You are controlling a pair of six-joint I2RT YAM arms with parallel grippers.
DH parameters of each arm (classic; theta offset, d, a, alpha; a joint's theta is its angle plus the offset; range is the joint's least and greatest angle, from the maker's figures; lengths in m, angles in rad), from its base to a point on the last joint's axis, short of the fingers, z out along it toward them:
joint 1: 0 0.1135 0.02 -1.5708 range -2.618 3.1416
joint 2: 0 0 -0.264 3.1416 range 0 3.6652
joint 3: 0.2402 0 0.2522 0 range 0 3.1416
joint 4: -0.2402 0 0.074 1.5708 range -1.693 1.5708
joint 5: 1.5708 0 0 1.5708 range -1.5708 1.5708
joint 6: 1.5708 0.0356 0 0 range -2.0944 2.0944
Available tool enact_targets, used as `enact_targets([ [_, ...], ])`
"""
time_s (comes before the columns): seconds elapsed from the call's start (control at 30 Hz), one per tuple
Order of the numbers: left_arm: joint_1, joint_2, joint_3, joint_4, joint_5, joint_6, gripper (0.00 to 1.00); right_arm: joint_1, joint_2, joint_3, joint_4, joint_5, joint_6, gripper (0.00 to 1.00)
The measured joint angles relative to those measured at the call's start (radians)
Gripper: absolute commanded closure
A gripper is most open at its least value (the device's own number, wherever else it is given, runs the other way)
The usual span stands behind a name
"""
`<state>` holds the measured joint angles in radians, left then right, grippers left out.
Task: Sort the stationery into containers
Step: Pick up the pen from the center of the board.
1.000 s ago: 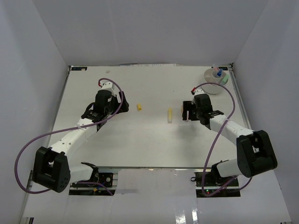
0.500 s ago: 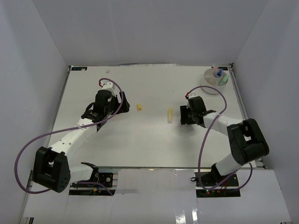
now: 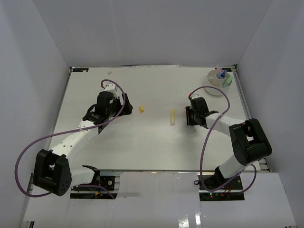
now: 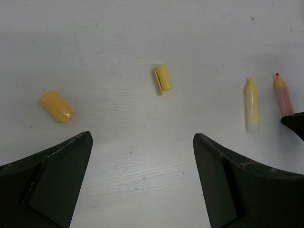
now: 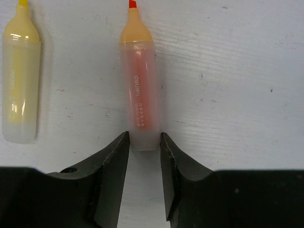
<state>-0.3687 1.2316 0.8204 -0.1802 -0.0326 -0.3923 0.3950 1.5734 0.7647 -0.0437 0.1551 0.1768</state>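
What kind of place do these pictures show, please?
Probably a robot test cell, not an office: a white table enclosed by plain white walls, with two arms bolted at its near edge and only stationery and a white tub.

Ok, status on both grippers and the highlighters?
Left gripper open, empty. Right gripper straddling orange highlighter, on table. Yellow highlighter alongside, clear.
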Motion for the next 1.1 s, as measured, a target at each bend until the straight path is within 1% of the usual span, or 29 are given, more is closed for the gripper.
enact_targets([
  [0.1, 0.0, 0.0, 0.0, 0.001, 0.019, 0.0, 0.02, 0.0, 0.0, 0.0, -0.001, 0.007, -0.003, 0.67],
  [0.17, 0.0, 0.0, 0.0, 0.002, 0.039, 0.0, 0.02, 0.0, 0.0, 0.0, -0.001, 0.009, -0.004, 0.68],
  [0.37, 0.0, 0.0, 0.0, 0.024, 0.116, 0.0, 0.02, 0.008, -0.005, -0.002, 0.001, 0.008, -0.009, 0.83],
  [0.53, 0.0, -0.004, -0.001, 0.076, 0.219, -0.011, 0.02, 0.045, -0.064, -0.024, 0.011, -0.008, -0.014, 0.87],
  [0.7, -0.002, -0.028, -0.016, 0.158, 0.357, -0.095, 0.02, 0.149, -0.21, -0.036, 0.08, -0.022, -0.015, 0.88],
  [0.8, -0.028, -0.055, -0.043, 0.227, 0.397, -0.153, 0.03, 0.235, -0.3, -0.043, 0.171, -0.03, -0.006, 0.88],
  [0.93, -0.108, -0.093, -0.072, 0.327, 0.407, -0.206, 0.03, 0.352, -0.364, -0.043, 0.302, -0.027, 0.006, 0.88],
  [1.1, -0.186, -0.104, -0.09, 0.447, 0.36, -0.246, 0.03, 0.476, -0.39, -0.05, 0.438, 0.008, 0.015, 0.88],
])
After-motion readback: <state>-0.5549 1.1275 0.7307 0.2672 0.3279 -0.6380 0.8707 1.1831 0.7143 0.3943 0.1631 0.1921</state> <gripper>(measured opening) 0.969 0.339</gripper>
